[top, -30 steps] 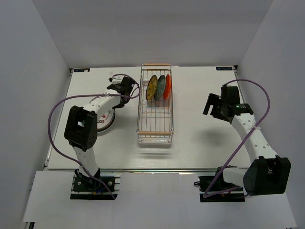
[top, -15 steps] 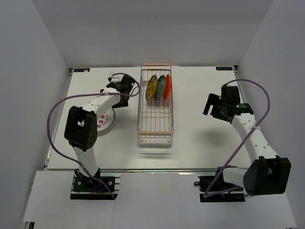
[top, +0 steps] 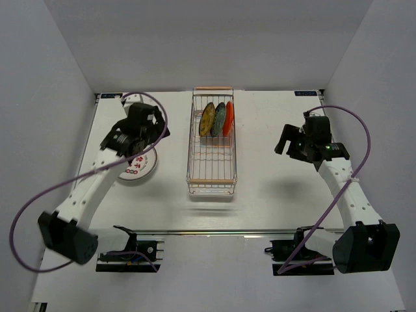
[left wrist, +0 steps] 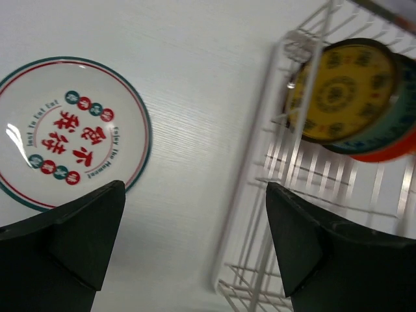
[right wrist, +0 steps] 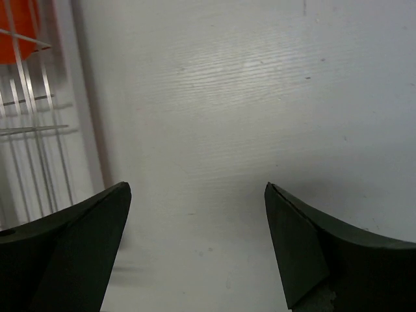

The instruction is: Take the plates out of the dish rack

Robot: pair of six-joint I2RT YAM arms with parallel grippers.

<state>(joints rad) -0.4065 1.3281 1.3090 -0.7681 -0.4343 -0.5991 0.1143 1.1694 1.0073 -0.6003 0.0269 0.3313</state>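
The dish rack (top: 212,170) stands mid-table, a silver wire basket with wooden end bars. Three small plates stand on edge at its far end: mustard-yellow (top: 207,119), grey-teal (top: 219,117) and orange-red (top: 228,117). A white plate with red marks (top: 138,167) lies flat on the table left of the rack. My left gripper (top: 155,133) hovers open between that plate (left wrist: 71,133) and the rack (left wrist: 253,195), holding nothing; the yellow plate (left wrist: 341,91) shows ahead of it. My right gripper (top: 289,140) hangs open and empty over bare table right of the rack (right wrist: 84,130); the orange-red plate (right wrist: 16,29) shows at its view's corner.
Both arms' purple cables loop out over the table sides. Grey walls close in on the left, right and back. The near two-thirds of the rack holds no plates.
My left gripper has opened wide. The left arm has swung, its elbow dropping toward the near left and its wrist drawing left, away from the rack. The right arm has barely shifted.
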